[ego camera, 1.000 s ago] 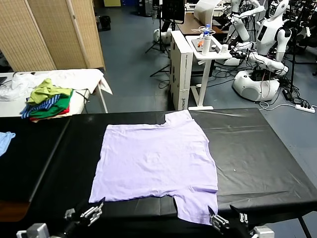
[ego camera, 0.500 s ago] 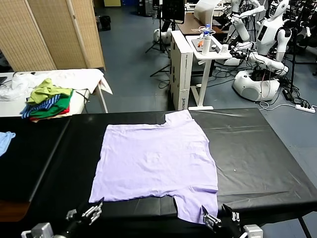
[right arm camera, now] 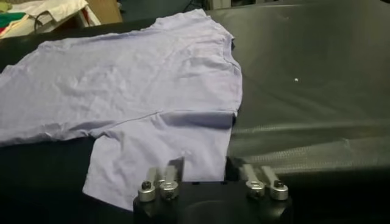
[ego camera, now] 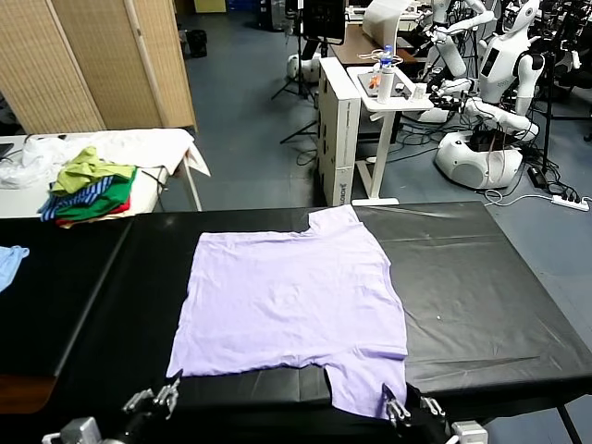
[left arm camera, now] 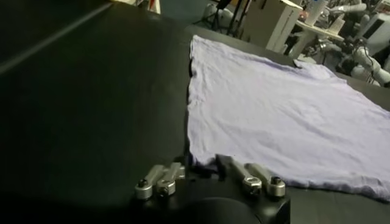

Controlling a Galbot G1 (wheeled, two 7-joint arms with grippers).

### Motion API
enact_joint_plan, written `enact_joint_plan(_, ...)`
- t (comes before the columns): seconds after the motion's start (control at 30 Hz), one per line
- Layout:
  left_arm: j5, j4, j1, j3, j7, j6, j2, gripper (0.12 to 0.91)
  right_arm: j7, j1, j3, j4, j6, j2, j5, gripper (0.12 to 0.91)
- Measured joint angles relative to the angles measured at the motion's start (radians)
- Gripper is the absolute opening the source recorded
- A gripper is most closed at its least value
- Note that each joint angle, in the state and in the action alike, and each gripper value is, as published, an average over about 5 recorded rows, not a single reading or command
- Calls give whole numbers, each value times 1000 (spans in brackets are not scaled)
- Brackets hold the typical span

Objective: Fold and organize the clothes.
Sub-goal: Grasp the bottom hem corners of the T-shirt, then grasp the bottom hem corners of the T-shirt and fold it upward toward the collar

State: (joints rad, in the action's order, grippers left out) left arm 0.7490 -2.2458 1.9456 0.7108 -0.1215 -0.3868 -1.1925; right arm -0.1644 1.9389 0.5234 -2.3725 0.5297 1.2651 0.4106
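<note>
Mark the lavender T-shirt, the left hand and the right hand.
lavender T-shirt [ego camera: 291, 305], head view, middle of the body.
left hand [ego camera: 168, 392], head view, its fingertips.
right hand [ego camera: 396, 407], head view, its fingertips.

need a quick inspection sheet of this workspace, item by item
surface: black table, covering slightly wrinkled along the near edge.
job's things: lavender t-shirt spread flat, one sleeve at the far edge, the other at the near edge.
clutter: light blue cloth at the table's left edge; pile of garments on the white side table.
grippers: left pincer closing at the shirt's near left corner; right pincer shut at the near sleeve's hem. Whether fabric is pinched cannot be told.
cables: power strip and cord on the floor, far right.
surroundings: folding screen, white cart with a bottle, other robots.
</note>
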Motion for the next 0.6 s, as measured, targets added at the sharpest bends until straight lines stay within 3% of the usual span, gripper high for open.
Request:
enact_joint_plan(0.3,-22,-48,49,16,-20,10,-15,147,-35,75,22,-68,15,-1,2,140)
enact_joint_plan(0.6,-43,-116,86,22,-30,34,-48,147,-1,69,51,-87,-38,-15,40,140)
